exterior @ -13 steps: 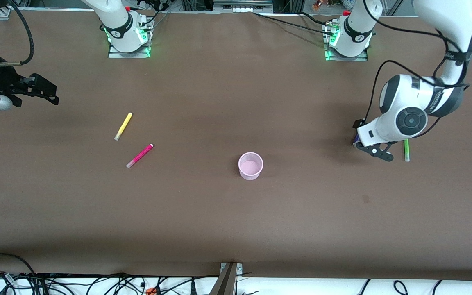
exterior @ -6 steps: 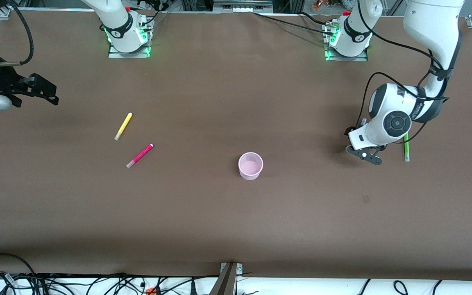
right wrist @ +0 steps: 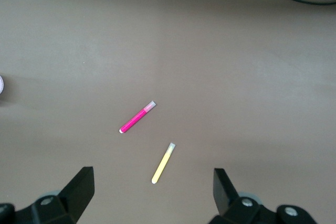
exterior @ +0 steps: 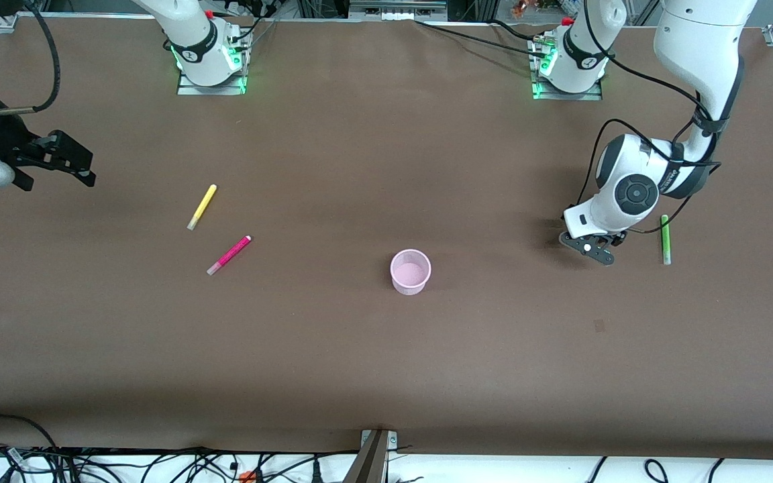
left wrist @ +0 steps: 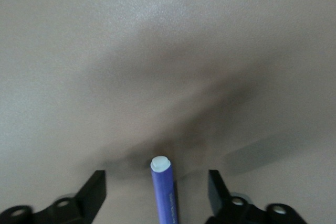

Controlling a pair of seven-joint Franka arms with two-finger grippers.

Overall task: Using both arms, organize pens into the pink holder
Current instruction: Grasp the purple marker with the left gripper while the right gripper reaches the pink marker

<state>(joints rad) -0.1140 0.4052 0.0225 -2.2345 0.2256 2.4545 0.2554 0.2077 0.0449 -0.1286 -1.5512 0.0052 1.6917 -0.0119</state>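
The pink holder (exterior: 410,271) stands upright near the table's middle. The yellow pen (exterior: 202,206) and the magenta pen (exterior: 229,255) lie toward the right arm's end; both also show in the right wrist view, yellow (right wrist: 163,162) and magenta (right wrist: 137,117). The green pen (exterior: 664,239) lies toward the left arm's end. My left gripper (exterior: 588,247) is low over the table beside the green pen, open, with the dark purple pen (left wrist: 164,192) between its spread fingers (left wrist: 94,187), untouched. That pen is hidden in the front view. My right gripper (exterior: 84,168) waits, open and empty, in the air.
Both arm bases stand at the table's edge farthest from the front camera. Cables lie along the table's front edge and near the left arm's base. A small dark mark (exterior: 599,326) is on the brown table cover.
My left arm has swung a little toward the holder's side and its gripper has shifted off the green pen. My right gripper has barely moved. The pens on the table have not moved.
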